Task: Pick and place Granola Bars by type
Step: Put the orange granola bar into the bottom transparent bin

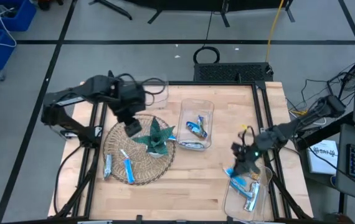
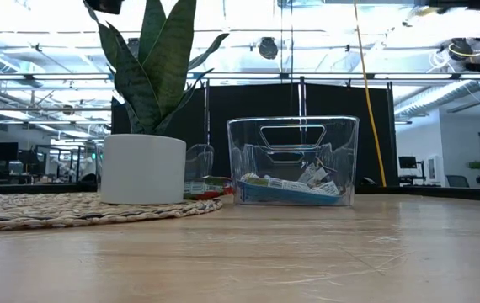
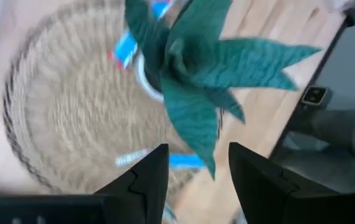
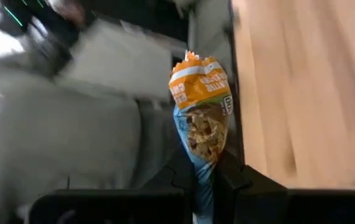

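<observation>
My right gripper (image 4: 205, 180) is clenched on one end of a granola bar (image 4: 202, 118), above the desk's (image 1: 184, 186) right edge; light, crinkly, slippery wrapper, best pinched at the sealed end. My left gripper (image 3: 193, 171) hangs released over the mat (image 1: 143, 171).

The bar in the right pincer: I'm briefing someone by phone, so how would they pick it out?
Start at the clear bin on the table's right edge. Just above it hangs the right pincer, shut on a granola bar. Unlike the bars lying in bins or on the woven mat, this one is held off the table, its wrapper orange at one end and blue at the other.
</observation>
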You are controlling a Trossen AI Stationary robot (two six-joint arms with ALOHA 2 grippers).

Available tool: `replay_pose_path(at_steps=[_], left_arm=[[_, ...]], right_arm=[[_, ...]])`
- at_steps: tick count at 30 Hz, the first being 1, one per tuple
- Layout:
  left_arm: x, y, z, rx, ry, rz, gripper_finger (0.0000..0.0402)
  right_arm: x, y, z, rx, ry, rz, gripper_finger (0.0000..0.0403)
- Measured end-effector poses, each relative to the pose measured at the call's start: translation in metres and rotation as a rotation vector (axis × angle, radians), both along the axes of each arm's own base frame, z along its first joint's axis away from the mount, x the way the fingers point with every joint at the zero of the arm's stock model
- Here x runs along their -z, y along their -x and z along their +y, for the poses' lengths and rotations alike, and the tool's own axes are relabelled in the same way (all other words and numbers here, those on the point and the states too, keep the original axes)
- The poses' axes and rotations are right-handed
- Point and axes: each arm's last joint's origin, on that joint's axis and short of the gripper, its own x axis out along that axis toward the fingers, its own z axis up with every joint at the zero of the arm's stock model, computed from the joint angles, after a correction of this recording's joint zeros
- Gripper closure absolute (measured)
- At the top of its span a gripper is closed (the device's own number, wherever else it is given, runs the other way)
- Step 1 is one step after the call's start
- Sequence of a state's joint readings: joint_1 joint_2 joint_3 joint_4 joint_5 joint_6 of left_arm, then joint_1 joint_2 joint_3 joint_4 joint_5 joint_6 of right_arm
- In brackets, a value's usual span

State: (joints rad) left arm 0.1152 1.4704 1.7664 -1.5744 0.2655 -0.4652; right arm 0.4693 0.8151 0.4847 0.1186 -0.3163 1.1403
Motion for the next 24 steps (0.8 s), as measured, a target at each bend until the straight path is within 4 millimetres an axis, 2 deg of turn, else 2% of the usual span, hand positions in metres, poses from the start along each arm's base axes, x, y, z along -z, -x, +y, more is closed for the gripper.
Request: replay_pose_path(at_steps=[2, 5, 11, 14, 19, 24], left_arm=[[-0.008, 0.018, -0.004, 0.016, -0.048, -0.05, 0.0231], [-0.008, 0.035, -0.007, -0.008, -0.105, -0.038, 0.0231], [0.011, 0.054, -0.012, -0.111, -0.197, 0.006, 0.0231], [0.025, 0.058, -0.014, -0.177, -0.208, 0.081, 0.0231], [0.045, 0.055, -0.016, -0.222, -0.167, 0.158, 0.0231], [0.052, 0.052, -0.021, -0.201, -0.157, 0.16, 0.0231]], right_arm=[[0.006, 0.006, 0.01, -0.054, 0.006, 0.073, 0.0391], [0.015, 0.014, 0.021, -0.112, 0.029, 0.176, 0.0391], [0.029, 0.024, 0.028, -0.135, 0.096, 0.327, 0.0382], [0.033, 0.028, 0.027, -0.175, 0.102, 0.393, 0.0352], [0.03, 0.028, 0.027, -0.185, 0.069, 0.403, 0.0306], [0.026, 0.029, 0.026, -0.187, 0.042, 0.372, 0.0285]])
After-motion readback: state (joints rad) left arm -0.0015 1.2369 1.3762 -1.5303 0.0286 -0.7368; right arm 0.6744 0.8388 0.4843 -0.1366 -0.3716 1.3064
